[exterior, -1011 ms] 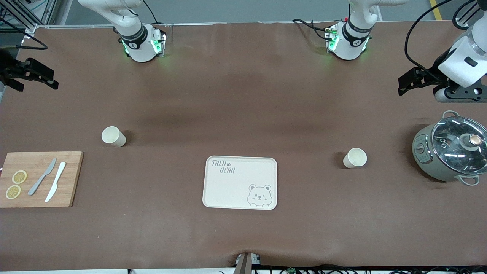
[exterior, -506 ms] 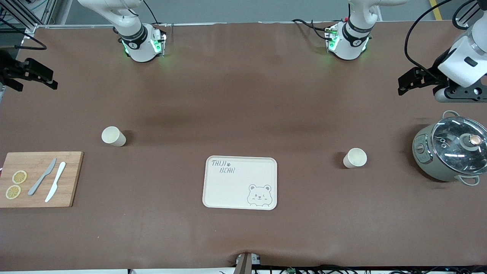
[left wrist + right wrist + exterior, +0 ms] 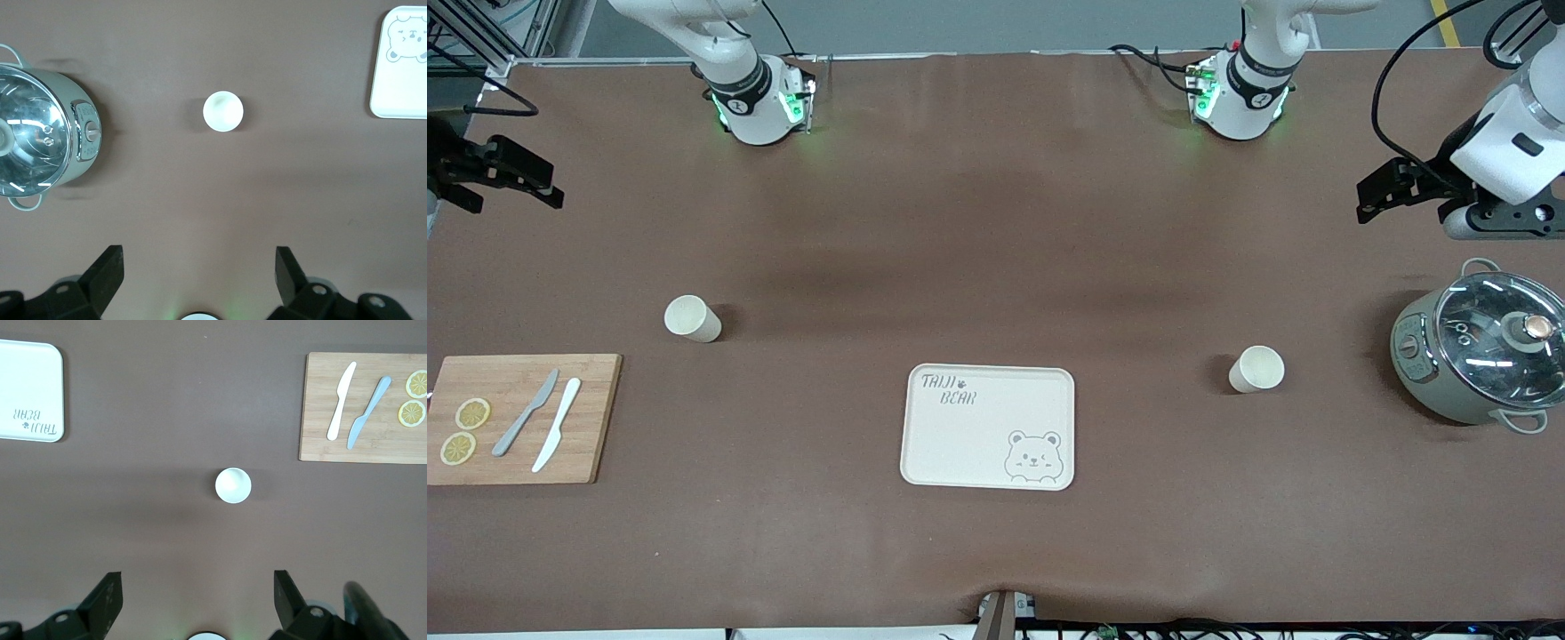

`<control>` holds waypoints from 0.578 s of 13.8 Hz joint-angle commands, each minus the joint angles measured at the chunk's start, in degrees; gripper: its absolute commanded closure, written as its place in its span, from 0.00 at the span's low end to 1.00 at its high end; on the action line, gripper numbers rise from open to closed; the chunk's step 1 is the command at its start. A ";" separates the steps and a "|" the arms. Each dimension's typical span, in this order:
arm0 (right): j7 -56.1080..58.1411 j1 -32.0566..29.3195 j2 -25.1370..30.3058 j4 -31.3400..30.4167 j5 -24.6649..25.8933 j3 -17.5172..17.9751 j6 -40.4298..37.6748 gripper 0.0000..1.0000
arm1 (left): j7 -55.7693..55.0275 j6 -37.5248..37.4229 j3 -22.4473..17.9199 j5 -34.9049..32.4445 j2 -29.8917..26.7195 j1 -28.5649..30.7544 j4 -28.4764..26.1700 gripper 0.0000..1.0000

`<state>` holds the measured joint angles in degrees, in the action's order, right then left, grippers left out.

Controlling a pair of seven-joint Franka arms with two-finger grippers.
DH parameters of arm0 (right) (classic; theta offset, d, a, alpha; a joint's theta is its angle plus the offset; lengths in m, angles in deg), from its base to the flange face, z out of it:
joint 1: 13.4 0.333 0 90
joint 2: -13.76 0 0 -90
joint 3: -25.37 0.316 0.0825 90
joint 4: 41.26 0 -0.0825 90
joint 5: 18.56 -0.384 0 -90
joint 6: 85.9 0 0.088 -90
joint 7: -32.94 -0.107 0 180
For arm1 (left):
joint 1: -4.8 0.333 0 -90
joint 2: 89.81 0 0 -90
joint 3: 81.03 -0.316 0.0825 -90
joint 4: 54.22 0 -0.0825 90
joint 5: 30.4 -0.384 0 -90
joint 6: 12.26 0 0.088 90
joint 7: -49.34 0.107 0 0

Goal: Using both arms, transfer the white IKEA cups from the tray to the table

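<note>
Nothing moved since earlier frames; both arms wait. Tray (image 3: 987,427): bare, centre. White IKEA cups: one (image 3: 691,318) at tray's 10 o'clock, one (image 3: 1256,369) at 3 o'clock, on table (image 3: 996,222). Left gripper (image 3: 1383,191), right gripper (image 3: 511,173): fingers apart, empty, high over table ends. Task apparently complete.

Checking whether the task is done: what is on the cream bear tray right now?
Nothing stands on the cream rectangular bear tray; only its printed bear face and lettering show. Both small white tapered cups stand on the brown table. Whatever lies under the tray is hidden.
</note>
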<state>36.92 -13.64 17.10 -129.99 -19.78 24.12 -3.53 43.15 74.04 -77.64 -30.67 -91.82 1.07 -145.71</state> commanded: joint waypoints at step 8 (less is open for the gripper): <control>0.42 0.06 -0.61 1.19 0.34 0.37 -1.16 0.00 | 2.06 0.18 2.32 -3.16 1.90 -0.05 3.15 0.00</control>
<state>36.92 -13.61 17.06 -129.99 -19.78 24.19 -3.79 43.66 74.27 -75.84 -32.41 -91.70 0.90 -145.43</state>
